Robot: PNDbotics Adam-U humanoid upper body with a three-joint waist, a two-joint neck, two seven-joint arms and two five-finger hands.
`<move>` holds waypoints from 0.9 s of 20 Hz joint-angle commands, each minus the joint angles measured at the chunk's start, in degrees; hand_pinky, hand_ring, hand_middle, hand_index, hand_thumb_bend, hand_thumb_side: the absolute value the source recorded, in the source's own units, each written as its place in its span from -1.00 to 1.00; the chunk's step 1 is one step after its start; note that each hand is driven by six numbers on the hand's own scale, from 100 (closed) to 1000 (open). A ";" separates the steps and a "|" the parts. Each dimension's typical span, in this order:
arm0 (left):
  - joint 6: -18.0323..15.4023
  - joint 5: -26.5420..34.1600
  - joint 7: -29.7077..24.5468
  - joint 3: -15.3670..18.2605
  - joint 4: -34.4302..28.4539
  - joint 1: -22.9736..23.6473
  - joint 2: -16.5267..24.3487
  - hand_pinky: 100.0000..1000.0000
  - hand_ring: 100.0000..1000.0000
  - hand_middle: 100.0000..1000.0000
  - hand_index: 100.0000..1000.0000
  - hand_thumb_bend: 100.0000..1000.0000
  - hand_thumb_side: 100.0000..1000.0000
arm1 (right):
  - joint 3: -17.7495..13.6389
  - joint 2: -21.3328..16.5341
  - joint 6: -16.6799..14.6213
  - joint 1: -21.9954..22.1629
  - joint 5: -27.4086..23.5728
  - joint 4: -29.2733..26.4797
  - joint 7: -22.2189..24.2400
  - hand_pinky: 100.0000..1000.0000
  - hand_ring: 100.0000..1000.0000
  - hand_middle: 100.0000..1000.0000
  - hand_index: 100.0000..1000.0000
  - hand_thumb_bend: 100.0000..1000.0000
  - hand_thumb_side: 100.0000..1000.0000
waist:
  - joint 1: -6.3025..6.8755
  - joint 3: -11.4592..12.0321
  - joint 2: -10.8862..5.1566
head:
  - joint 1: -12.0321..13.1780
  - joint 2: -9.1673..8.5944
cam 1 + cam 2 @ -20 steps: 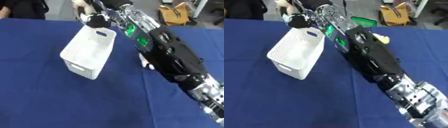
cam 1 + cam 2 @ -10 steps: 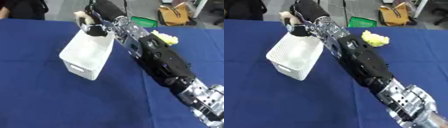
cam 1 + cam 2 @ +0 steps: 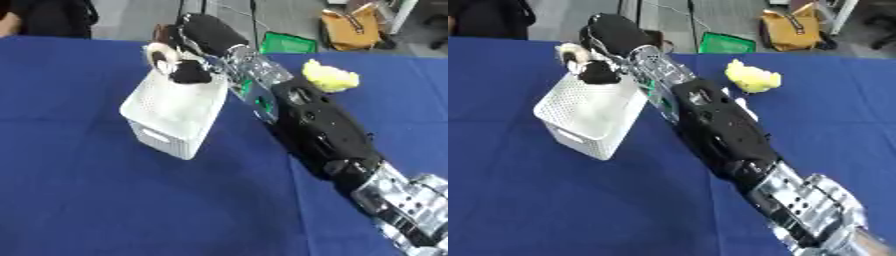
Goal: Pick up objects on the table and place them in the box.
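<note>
On the blue table (image 3: 79,200), a white box (image 3: 175,117).

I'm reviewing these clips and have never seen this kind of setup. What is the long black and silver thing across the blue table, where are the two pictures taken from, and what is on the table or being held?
Both pictures come from the two eyes of a camera in the robot's head, looking down, so they show nearly the same scene. The long black and silver thing is the robot's right arm, reaching away from the camera. Its right hand is over the far end of the white box, with its fingers curled round a small pale object I cannot identify. A yellow object lies on the blue table beside the arm. The left hand is not visible.
</note>
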 commanded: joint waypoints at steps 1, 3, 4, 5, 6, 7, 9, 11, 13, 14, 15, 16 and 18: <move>-0.77 0.05 0.78 -0.06 -0.79 -0.91 0.32 0.46 0.56 0.51 0.46 -1.00 0.29 | -0.79 -0.33 -1.51 -1.17 1.07 -0.08 1.58 0.76 0.73 0.01 0.30 -0.51 0.83 | 0.41 0.10 -0.95 | 0.01 -0.55; -0.77 0.06 0.79 -0.06 -0.79 -0.90 0.31 0.46 0.56 0.51 0.46 -1.00 0.29 | -1.00 -0.33 -1.87 -1.20 1.36 -0.05 2.17 0.77 0.75 0.03 0.32 -0.47 0.85 | 0.45 0.08 -0.93 | 0.07 -0.49; -0.76 0.06 0.78 -0.07 -0.79 -0.90 0.31 0.46 0.56 0.51 0.46 -1.00 0.29 | -1.08 -0.33 -1.99 -1.20 1.43 -0.06 2.33 0.77 0.75 0.03 0.32 -0.47 0.85 | 0.47 0.07 -0.92 | 0.10 -0.47; -0.75 0.07 0.79 -0.06 -0.79 -0.91 0.30 0.46 0.56 0.51 0.46 -1.00 0.29 | -1.07 -0.33 -2.14 -1.22 1.52 -0.05 2.54 0.78 0.76 0.05 0.34 -0.44 0.86 | 0.49 0.05 -0.93 | 0.10 -0.45; -0.74 0.08 0.80 -0.05 -0.79 -0.91 0.31 0.46 0.56 0.51 0.46 -1.00 0.29 | -1.08 -0.33 -2.28 -1.24 1.60 -0.06 2.74 0.78 0.76 0.05 0.34 -0.44 0.86 | 0.51 0.02 -0.93 | 0.11 -0.45; -0.75 0.07 0.79 -0.06 -0.79 -0.92 0.31 0.46 0.56 0.51 0.46 -1.00 0.29 | -1.08 -0.32 -2.38 -1.27 1.69 -0.08 2.93 0.79 0.78 0.09 0.37 -0.41 0.87 | 0.54 -0.02 -0.94 | 0.13 -0.44; -0.75 0.07 0.77 -0.08 -0.79 -0.92 0.30 0.46 0.56 0.51 0.46 -1.00 0.29 | -1.11 -0.31 -2.48 -1.31 1.88 -0.15 3.20 0.79 0.78 0.10 0.37 -0.42 0.87 | 0.58 -0.10 -0.97 | 0.20 -0.39; -0.72 0.08 0.77 -0.07 -0.79 -0.89 0.29 0.46 0.56 0.51 0.46 -1.00 0.29 | -1.16 -0.32 -2.49 -1.34 1.96 -0.30 3.32 0.79 0.78 0.09 0.35 -0.43 0.86 | 0.63 -0.21 -1.01 | 0.28 -0.33; -0.70 0.07 0.76 -0.08 -0.79 -0.86 0.29 0.46 0.56 0.51 0.46 -1.00 0.29 | -1.26 -0.36 -2.42 -1.35 1.66 -0.67 3.29 0.79 0.78 0.07 0.32 -0.45 0.84 | 0.67 -0.35 -1.07 | 0.36 -0.25; -0.69 0.06 0.76 -0.07 -0.79 -0.83 0.30 0.46 0.56 0.51 0.46 -1.00 0.29 | -1.29 -0.45 -2.32 -1.35 1.29 -1.13 3.21 0.79 0.78 0.07 0.32 -0.45 0.84 | 0.69 -0.44 -1.10 | 0.41 -0.19; -0.67 0.05 0.75 -0.07 -0.79 -0.77 0.31 0.46 0.56 0.51 0.46 -1.00 0.29 | -1.31 -0.65 -2.17 -1.39 0.76 -1.91 3.08 0.79 0.78 0.06 0.30 -0.46 0.84 | 0.72 -0.58 -1.17 | 0.48 -0.11; -0.66 0.02 0.74 -0.07 -0.79 -0.73 0.32 0.46 0.56 0.51 0.46 -1.00 0.29 | -1.23 -0.92 -1.93 -1.36 0.16 -2.82 3.04 0.79 0.78 0.06 0.30 -0.46 0.84 | 0.74 -0.67 -1.22 | 0.53 -0.07; -0.59 -0.07 0.78 0.01 -0.79 -0.52 0.44 0.46 0.56 0.51 0.46 -1.00 0.29 | -1.53 -2.16 -1.10 -1.46 -1.96 -6.85 2.18 0.79 0.78 0.03 0.26 -0.52 0.83 | 0.81 -1.04 -1.46 | 0.84 0.25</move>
